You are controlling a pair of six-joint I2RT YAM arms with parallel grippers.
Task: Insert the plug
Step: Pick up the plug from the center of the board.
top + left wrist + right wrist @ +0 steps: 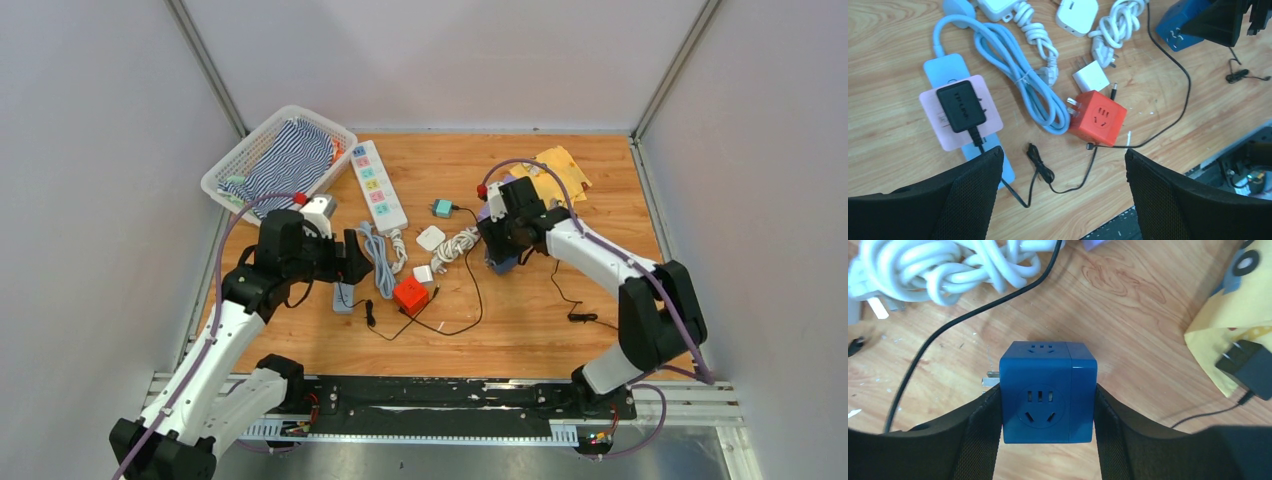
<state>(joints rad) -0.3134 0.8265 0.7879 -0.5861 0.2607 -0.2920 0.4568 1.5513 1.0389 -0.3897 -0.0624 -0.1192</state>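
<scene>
Right gripper (pixel 1047 402) stood partly closed with a pad against each side of the blue cube (pixel 1048 365), right of the table's (pixel 560 300) middle. Only its wrist view showed the cube's prongs (pixel 990 380) pointing left, while the top view alone showed the basket (pixel 222 170) at far left with a striped cloth (pixel 290 160) in it. Left gripper (pixel 1063 156) hung wide open and empty left of middle, its wrist view taking in a red cube (pixel 1098 117) and a black adapter (pixel 960 106) on a pale strip (pixel 945 67).
</scene>
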